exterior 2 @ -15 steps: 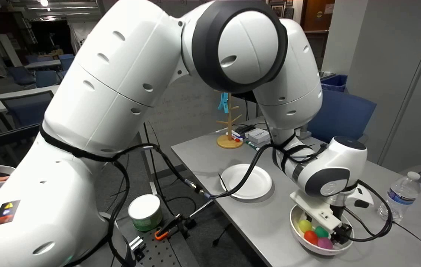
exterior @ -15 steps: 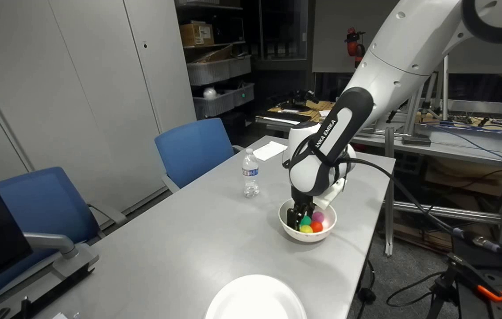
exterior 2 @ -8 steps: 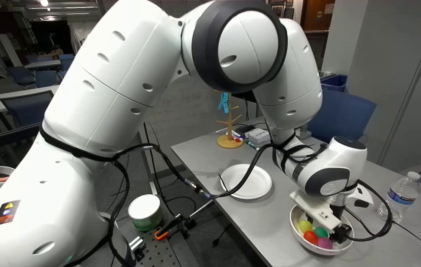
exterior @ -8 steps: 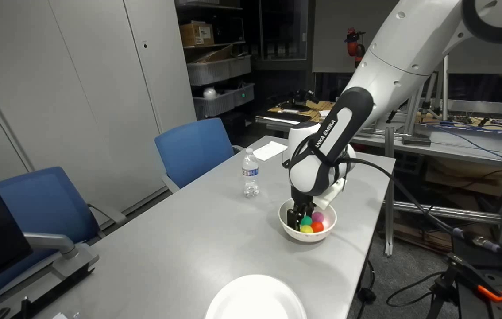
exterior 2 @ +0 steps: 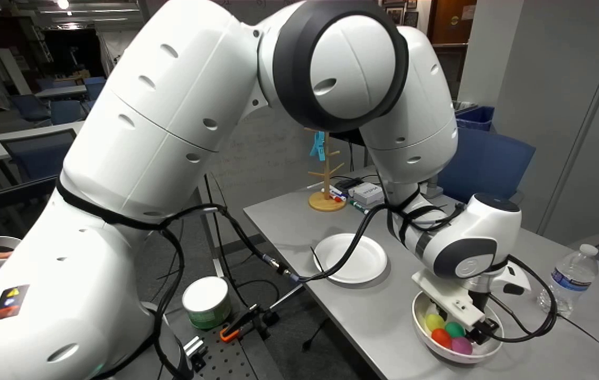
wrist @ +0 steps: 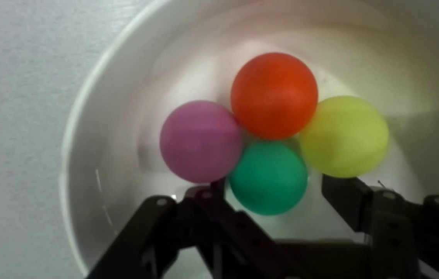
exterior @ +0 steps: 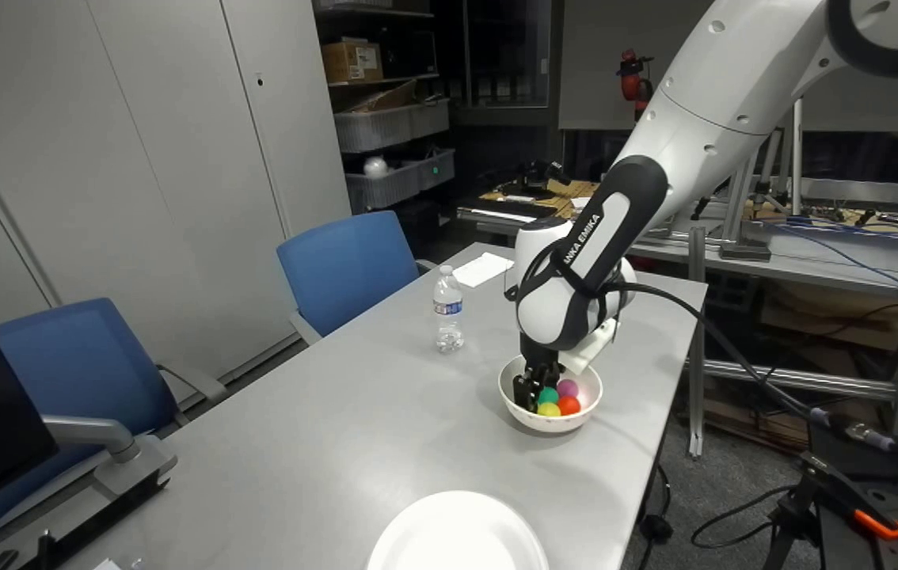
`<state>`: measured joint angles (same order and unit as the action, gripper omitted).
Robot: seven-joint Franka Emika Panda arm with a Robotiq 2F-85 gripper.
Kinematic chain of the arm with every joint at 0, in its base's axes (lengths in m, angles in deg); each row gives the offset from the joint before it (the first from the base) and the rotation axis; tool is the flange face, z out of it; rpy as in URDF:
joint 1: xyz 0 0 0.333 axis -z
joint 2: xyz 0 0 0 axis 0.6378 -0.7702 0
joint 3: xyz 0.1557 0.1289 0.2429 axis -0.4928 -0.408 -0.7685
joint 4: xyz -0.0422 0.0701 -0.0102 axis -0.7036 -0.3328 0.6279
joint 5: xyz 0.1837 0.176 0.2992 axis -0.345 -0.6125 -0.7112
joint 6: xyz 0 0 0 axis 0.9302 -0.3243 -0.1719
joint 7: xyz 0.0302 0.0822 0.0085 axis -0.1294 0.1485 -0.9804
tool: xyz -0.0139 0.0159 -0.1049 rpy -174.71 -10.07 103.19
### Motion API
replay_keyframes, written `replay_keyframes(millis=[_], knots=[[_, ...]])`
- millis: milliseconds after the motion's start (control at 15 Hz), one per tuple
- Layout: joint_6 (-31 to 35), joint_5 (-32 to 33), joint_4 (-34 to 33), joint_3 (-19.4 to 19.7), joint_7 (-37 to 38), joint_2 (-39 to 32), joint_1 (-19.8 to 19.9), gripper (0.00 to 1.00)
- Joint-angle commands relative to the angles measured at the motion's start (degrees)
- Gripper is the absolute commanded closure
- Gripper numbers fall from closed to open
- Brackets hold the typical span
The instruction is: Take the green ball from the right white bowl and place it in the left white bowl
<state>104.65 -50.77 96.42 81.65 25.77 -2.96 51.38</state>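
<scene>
Inside the right white bowl (exterior: 548, 425) (wrist: 101, 104) lies the green ball (wrist: 268, 178), low among other balls; it also shows in both exterior views, as a green ball (exterior: 548, 396) (exterior 2: 455, 330). My gripper (wrist: 275, 184) reaches down into the bowl, its fingers on either side of the green ball. The left finger in the wrist view stands close beside the ball; a gap shows between the ball and the right finger (wrist: 345, 197). The jaws are part-way apart and grip nothing. The left white bowl (exterior: 457, 538) (exterior 2: 365, 261), wide and shallow, holds nothing.
Touching or close around the green ball are a red ball (wrist: 274, 96), a yellow ball (wrist: 345, 137) and a purple ball (wrist: 201, 141). A water bottle (exterior: 448, 313) stands beyond the bowl. A wooden stand (exterior 2: 327, 201) and a small box (exterior 2: 367, 193) sit farther along the table.
The fingers have drawn nearer each other around the green ball. The balls have shifted very slightly within the bowl; the arm has hardly moved.
</scene>
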Motion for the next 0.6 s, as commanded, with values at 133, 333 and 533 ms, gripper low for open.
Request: replay_keyframes(millis=[133,333,533], knots=[[-0.68,0.43,-0.48,1.13,2.23,-0.60,-1.22,0.60],[-0.55,0.41,-0.33,1.29,2.91,-0.49,-1.36,0.72],[-0.47,0.42,-0.19,1.43,3.44,-0.41,-1.43,0.83]])
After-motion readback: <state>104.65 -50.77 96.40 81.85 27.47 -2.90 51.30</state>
